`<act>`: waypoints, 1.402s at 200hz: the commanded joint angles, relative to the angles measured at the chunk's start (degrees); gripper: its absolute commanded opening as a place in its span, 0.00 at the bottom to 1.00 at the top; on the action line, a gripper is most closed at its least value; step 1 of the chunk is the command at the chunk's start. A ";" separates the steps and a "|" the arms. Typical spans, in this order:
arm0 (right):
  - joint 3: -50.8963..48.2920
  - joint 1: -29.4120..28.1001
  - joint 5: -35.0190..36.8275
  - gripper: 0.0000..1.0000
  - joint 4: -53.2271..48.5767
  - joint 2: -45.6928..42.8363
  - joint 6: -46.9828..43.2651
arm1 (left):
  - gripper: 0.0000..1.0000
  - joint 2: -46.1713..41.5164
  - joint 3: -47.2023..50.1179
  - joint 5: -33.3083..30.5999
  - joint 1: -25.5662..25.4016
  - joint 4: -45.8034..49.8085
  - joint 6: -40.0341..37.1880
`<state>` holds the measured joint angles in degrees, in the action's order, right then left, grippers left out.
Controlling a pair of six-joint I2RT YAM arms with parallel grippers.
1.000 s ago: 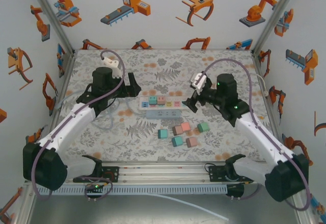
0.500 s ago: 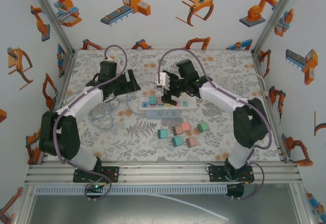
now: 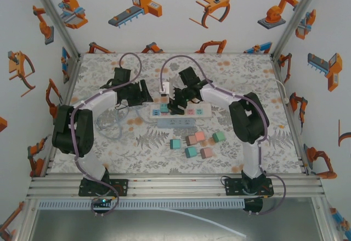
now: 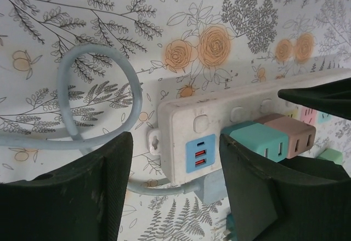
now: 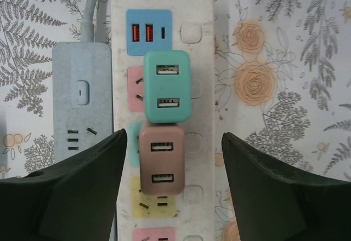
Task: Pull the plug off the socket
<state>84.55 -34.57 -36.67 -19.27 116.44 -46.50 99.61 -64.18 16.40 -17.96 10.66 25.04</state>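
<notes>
A white power strip [image 5: 204,142] lies on the floral mat, with a teal plug [image 5: 166,86] and a brown plug [image 5: 161,159] seated side by side in its sockets. My right gripper [image 5: 174,138] hovers directly above the brown plug, open, its fingers [image 5: 88,186] wide of the plug on both sides and not touching it. My left gripper [image 4: 175,142] is open around the strip's USB end [image 4: 189,131], with the teal plug [image 4: 262,141] just beyond its right finger. In the top view the right gripper is over the white strip [image 3: 198,111], the left one by its left end.
A blue-grey power strip [image 5: 81,109] lies alongside the white one. The strip's pale cable [image 4: 104,82] loops on the mat to the left. Several loose coloured plugs [image 3: 193,140] sit in front of the strips. The enclosure walls stand around the mat.
Both arms have swung inward. The right gripper moved left from the strip's right end to above the plugs. The left gripper came in to the strip's left end.
</notes>
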 commanded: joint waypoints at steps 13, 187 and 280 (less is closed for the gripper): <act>1.97 -0.63 -1.92 0.51 -1.75 1.03 -0.63 | 0.55 2.31 -1.42 3.87 -0.08 -1.38 1.70; 3.42 -1.72 -1.34 0.29 -3.32 1.16 -0.61 | 0.40 6.40 2.22 7.79 -3.58 3.65 -5.31; 5.65 -2.52 -2.57 0.20 -5.01 0.17 -0.43 | 0.37 9.56 1.87 -3.33 -5.93 10.56 -9.22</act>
<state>86.83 -35.70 -35.05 -23.88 117.25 -46.59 104.66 -63.61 20.40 -21.47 12.91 19.59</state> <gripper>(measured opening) 0.340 0.387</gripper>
